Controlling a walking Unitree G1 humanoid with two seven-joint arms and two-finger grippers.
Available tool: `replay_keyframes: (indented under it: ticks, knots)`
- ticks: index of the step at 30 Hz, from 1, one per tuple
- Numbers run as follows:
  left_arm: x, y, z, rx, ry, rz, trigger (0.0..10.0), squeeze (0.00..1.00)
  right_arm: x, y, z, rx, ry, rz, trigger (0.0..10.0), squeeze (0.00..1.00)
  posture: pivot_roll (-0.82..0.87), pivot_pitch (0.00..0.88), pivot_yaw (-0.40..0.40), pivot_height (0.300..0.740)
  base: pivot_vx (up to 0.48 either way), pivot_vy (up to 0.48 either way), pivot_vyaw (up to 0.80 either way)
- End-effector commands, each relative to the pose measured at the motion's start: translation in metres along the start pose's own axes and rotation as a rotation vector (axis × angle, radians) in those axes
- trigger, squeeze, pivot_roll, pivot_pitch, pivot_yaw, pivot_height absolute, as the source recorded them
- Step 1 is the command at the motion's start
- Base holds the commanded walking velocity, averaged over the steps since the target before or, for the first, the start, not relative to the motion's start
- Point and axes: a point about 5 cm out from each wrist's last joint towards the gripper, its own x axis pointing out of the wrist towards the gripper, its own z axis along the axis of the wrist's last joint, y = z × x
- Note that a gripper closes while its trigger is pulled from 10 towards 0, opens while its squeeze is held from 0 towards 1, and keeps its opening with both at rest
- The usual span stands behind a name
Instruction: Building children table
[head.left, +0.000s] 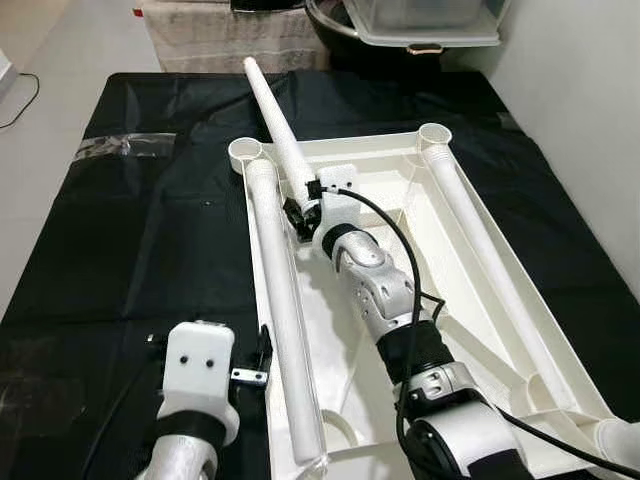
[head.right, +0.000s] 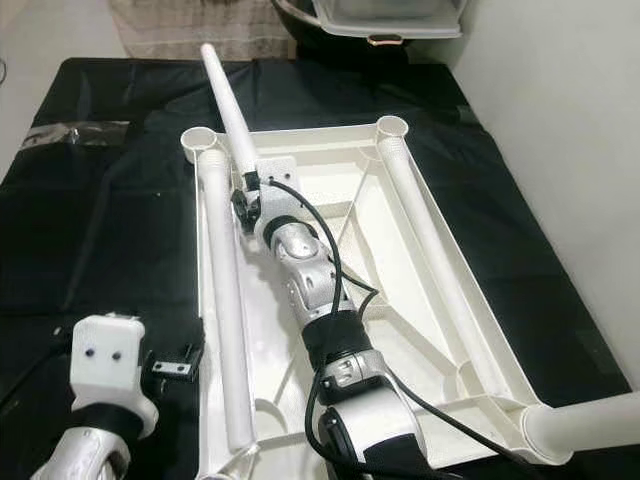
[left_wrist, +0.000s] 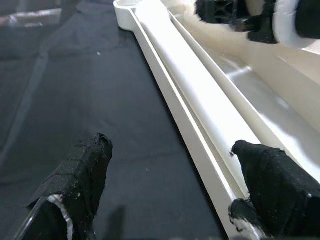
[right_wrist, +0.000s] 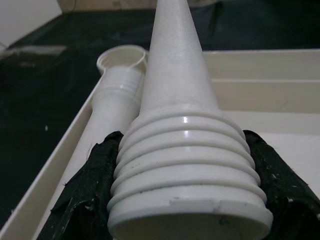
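Observation:
The white plastic tabletop (head.left: 370, 150) lies upside down on a black sheet. Inside it, one white leg (head.left: 285, 310) rests along the left rim and another leg (head.left: 490, 250) along the right rim. My right gripper (head.left: 303, 203) is shut on the threaded end of a third tapered leg (head.left: 275, 110), which points away from me past the far left corner socket (head.left: 245, 150). In the right wrist view the ribbed thread (right_wrist: 187, 170) sits between the black fingers (right_wrist: 82, 200). My left gripper (left_wrist: 170, 190) is open, straddling the tabletop's left rim (left_wrist: 200, 145) near me.
The black sheet (head.left: 130, 230) covers the table around the tabletop. A fourth white leg (head.right: 590, 420) stands in the near right corner socket. A clear plastic bin (head.left: 420, 20) and a cloth-covered box (head.left: 230, 35) stand beyond the sheet's far edge. A white wall (head.left: 590, 80) runs along the right.

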Motion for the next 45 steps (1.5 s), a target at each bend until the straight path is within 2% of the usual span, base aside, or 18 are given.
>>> replay_keyframes:
  ticks: [1,4,6,9,11,15,19,23,25,27,28,29,32,34,35,37,40,45]
  knots:
    - [0.004,0.001,-0.005,-0.006,0.012,0.001,10.0,0.00,-0.004,-0.005,0.003,0.032,-0.049,-0.011,0.0,0.00,0.04,0.112,-0.076,0.740,0.000,0.000,0.00]
    - [0.011,0.003,-0.005,-0.010,-0.006,0.000,10.0,0.00,-0.008,-0.014,0.006,0.042,-0.072,-0.025,0.0,0.00,0.03,0.088,-0.072,0.740,0.000,0.000,0.00]
    - [0.019,0.004,-0.004,-0.013,-0.030,-0.004,10.0,0.00,-0.013,-0.025,0.007,0.059,-0.090,-0.045,0.0,0.00,0.01,0.037,-0.066,0.740,0.000,0.000,0.00]
    - [0.023,0.005,-0.004,-0.014,-0.038,-0.005,10.0,0.00,-0.014,-0.030,0.007,0.064,-0.095,-0.051,0.0,0.00,0.01,0.030,-0.065,0.740,0.000,0.000,0.00]
    - [0.029,0.008,-0.002,-0.012,-0.067,-0.017,10.0,0.00,-0.019,-0.041,0.006,0.077,-0.107,-0.064,0.0,0.00,0.01,0.000,-0.064,0.740,0.000,0.000,0.00]
    - [0.032,0.009,-0.002,-0.008,-0.076,-0.022,10.0,0.00,-0.019,-0.044,0.005,0.080,-0.108,-0.067,0.0,0.00,0.02,0.000,-0.064,0.740,0.000,0.000,0.00]
    - [0.046,0.016,0.000,0.008,-0.117,-0.062,10.0,0.00,-0.024,-0.051,0.007,0.101,-0.153,-0.020,0.0,0.00,0.02,0.000,-0.061,0.740,0.000,0.000,0.00]
    - [0.056,0.019,0.003,-0.063,-0.138,-0.113,10.0,0.00,-0.032,-0.049,0.003,0.092,-0.166,0.089,0.0,0.00,0.02,0.000,-0.057,0.740,0.000,0.000,0.00]
    - [0.059,0.020,0.006,-0.167,-0.146,-0.141,10.0,0.00,-0.040,-0.059,-0.005,0.084,-0.158,0.110,0.0,0.00,0.01,0.000,-0.051,0.740,0.000,0.000,0.00]
    - [0.059,0.020,0.006,-0.167,-0.146,-0.141,10.0,0.00,-0.040,-0.059,-0.005,0.084,-0.158,0.110,0.0,0.00,0.01,0.000,-0.051,0.740,0.000,0.000,0.00]
    - [0.060,0.020,0.008,-0.260,-0.154,-0.165,10.0,0.00,-0.046,-0.067,-0.009,0.093,-0.149,0.132,0.0,0.00,0.00,0.000,-0.042,0.740,0.000,0.000,0.00]
    - [0.060,0.020,0.008,-0.260,-0.154,-0.165,10.0,0.00,-0.046,-0.067,-0.009,0.093,-0.149,0.132,0.0,0.00,0.00,0.000,-0.042,0.740,0.000,0.000,0.00]
    - [0.066,0.023,0.018,-0.544,-0.190,-0.241,10.0,0.00,-0.067,-0.085,-0.022,0.128,-0.129,0.228,0.0,0.00,-0.02,0.000,-0.024,0.740,0.000,0.000,0.00]
    - [0.071,0.026,0.019,-0.675,-0.202,-0.283,10.0,0.00,-0.080,-0.088,-0.026,0.157,-0.117,0.326,0.0,0.00,-0.04,0.000,-0.005,0.740,0.000,0.000,0.00]
    - [0.073,0.028,0.019,-0.714,-0.208,-0.293,10.0,0.00,-0.084,-0.088,-0.027,0.164,-0.111,0.362,0.0,0.00,-0.04,0.000,-0.005,0.740,0.000,0.000,0.00]
    - [0.074,0.029,0.019,-0.737,-0.212,-0.300,10.0,0.00,-0.087,-0.088,-0.028,0.167,-0.108,0.385,0.0,0.00,-0.04,0.000,-0.005,0.740,0.000,0.000,0.00]
    - [0.081,0.032,0.016,-0.888,-0.214,-0.320,10.0,0.00,-0.101,-0.087,-0.036,0.199,-0.080,0.499,0.0,0.00,-0.06,0.000,0.007,0.740,0.000,0.000,0.00]
    - [0.083,0.032,0.012,-0.970,-0.199,-0.325,10.0,0.00,-0.113,-0.087,-0.040,0.240,-0.059,0.595,0.0,0.00,-0.06,0.000,0.008,0.740,0.000,0.000,0.00]
